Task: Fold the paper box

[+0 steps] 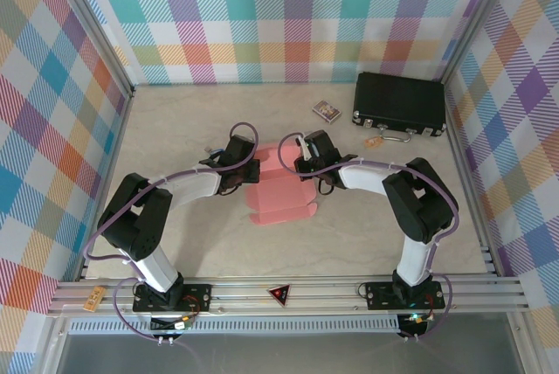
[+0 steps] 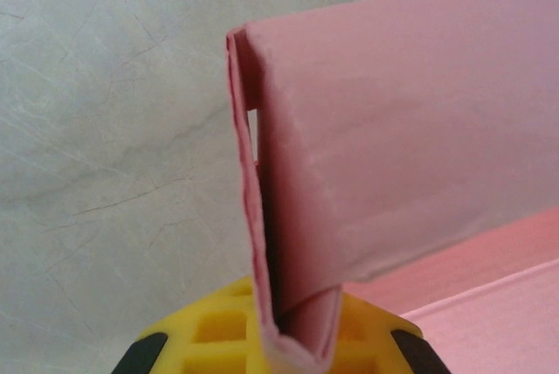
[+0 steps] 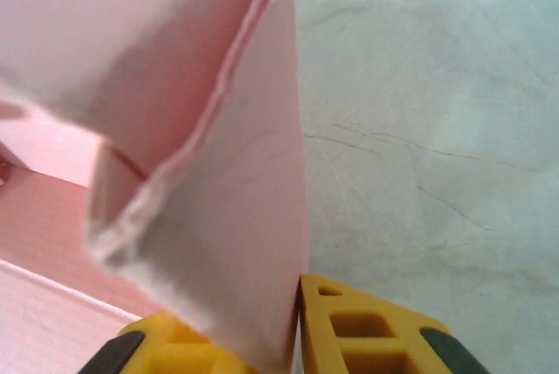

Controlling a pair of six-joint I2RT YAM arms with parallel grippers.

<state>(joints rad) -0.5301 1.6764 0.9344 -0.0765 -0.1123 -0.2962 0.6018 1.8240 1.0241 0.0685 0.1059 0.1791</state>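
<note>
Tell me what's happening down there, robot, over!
Left fingers pinched on paper box, flap raised. Right fingers closing on another flap. Black case far back, out of the way.

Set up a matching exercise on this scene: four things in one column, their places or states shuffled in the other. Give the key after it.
Things:
1. paper box
2. black case
3. card pack
4. left pincer

Places or states:
A. at the far right corner of the table
B. shut on an upright folded pink wall
C. in the middle of the table, between the two arms
D. lying flat on the table, just left of the big dark thing

Pairs: 1-C, 2-A, 3-D, 4-B
</note>
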